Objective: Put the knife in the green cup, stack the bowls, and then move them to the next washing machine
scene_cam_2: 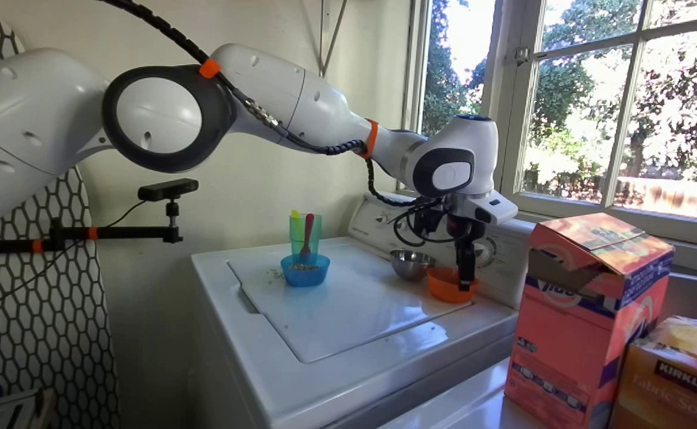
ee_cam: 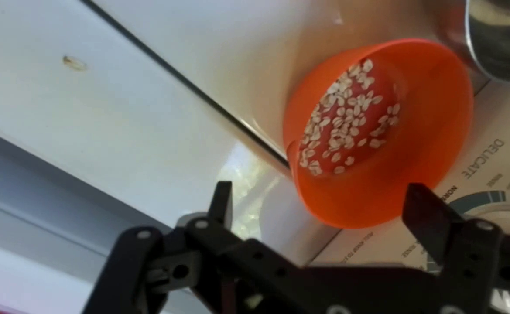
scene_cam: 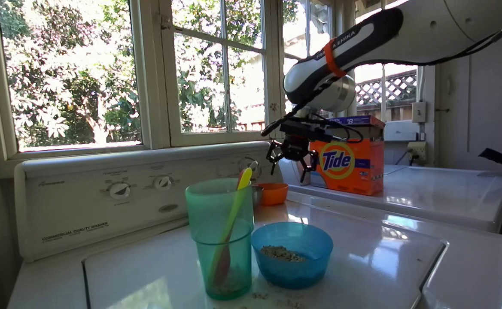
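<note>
a slim yellow-green plastic knife (scene_cam: 235,209) leans inside a tall, translucent teal-green plastic tumbler (scene_cam: 201,214), its upper end bright above the rim in both exterior views and its lower length dulled by the tumbler's wall, atop a white top-loading washer (scene_cam_2: 348,304) marked "commercial quality washer." a reddish-pink utensil (scene_cam_2: 308,229) shares the tumbler, standing close to the knife; pale specks (scene_cam: 234,278) show near the base, too blurred by the plastic to place inside or behind. just beside the tumbler, a light-blue plastic bowl (scene_cam: 291,270) holds a low heap of tan flakes (scene_cam: 281,253), with more strewn nearby on the washer. well apart, near the control panel (scene_cam: 147,206), a small orange plastic bowl (ee_cam: 438,144) sits upright and carries oat-like flakes (ee_cam: 346,122) gathered largely on one side of its reddish floor. a shiny metal bowl (scene_cam_2: 409,268) sits just beside it; what it contains cannot be made out. the robotiq gripper (scene_cam: 287,176) points down near the orange bowl, its fingers (ee_cam: 429,218) spread wide, the bowl showing partly between them in the wrist view; whether either fingertip touches the rim cannot be told. beside the washer, an orange tide box (scene_cam: 349,171) stands upright, its contents hidden from view, close to a kirkland fabric softener box (scene_cam_2: 664,411).
</note>
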`<state>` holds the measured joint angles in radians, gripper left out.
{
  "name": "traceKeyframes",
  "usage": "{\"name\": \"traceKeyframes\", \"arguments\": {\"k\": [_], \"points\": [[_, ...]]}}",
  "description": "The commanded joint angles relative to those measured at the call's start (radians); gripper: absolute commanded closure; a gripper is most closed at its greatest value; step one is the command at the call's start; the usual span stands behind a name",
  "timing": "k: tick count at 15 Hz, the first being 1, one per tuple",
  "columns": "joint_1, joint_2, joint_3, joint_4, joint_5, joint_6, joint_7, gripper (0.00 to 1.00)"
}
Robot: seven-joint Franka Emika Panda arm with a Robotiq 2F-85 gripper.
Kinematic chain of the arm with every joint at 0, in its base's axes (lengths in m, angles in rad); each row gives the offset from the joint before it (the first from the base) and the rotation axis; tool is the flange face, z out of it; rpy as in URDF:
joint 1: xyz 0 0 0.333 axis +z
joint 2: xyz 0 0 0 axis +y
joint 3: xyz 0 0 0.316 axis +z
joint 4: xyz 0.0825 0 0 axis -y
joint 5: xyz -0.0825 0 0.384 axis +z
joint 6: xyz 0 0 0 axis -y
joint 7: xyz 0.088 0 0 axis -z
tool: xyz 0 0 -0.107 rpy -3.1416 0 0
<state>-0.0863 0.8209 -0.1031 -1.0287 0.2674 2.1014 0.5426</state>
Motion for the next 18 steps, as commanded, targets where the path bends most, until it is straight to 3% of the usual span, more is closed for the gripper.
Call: {"name": "traceKeyframes", "arguments": {"k": [1, 11, 12, 14, 18], "points": [[0.002, 0.024, -0.007, 0.039, -0.044, -0.014, 0.005, 0.0], [0.043, 0.069, -0.016, 0.044, -0.12, -0.009, 0.008, 0.03], [0.045, 0.074, -0.018, 0.045, -0.126, -0.006, 0.01, 0.26], [0.047, 0.081, -0.017, 0.048, -0.128, -0.004, 0.011, 0.3], [0.049, 0.085, -0.016, 0.052, -0.13, -0.003, 0.01, 0.63]]}}
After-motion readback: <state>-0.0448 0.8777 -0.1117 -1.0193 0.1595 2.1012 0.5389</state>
